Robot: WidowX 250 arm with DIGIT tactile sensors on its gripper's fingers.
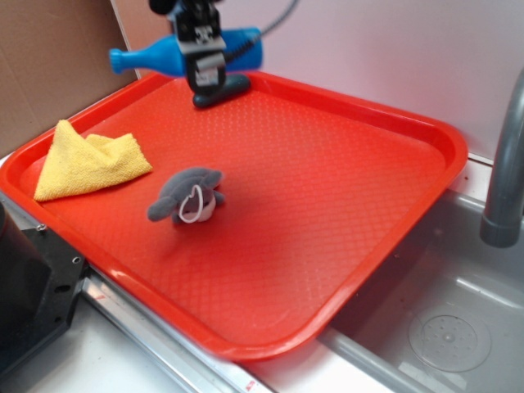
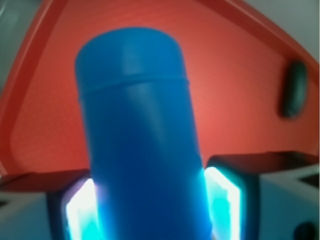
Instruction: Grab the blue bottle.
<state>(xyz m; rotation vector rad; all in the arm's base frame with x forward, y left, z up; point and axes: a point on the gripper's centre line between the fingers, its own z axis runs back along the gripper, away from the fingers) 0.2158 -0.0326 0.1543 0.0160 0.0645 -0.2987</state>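
The blue bottle [image 1: 155,56] hangs level in the air above the far left part of the red tray [image 1: 344,155], neck pointing left. My gripper [image 1: 206,72] is shut on its body from above. In the wrist view the blue bottle [image 2: 140,140] fills the middle, flat base end away from the camera. Both pads [image 2: 222,205] press against its sides, and my gripper [image 2: 150,207] holds it well clear of the tray [image 2: 235,75] below.
A grey plush [image 1: 188,196] lies mid-tray and a folded yellow cloth [image 1: 86,160] at the tray's left. A dark oval object [image 1: 221,90] sits on the tray under the gripper, the same dark oval object [image 2: 294,90] showing at right. A steel sink [image 1: 442,327] and faucet [image 1: 508,155] stand to the right.
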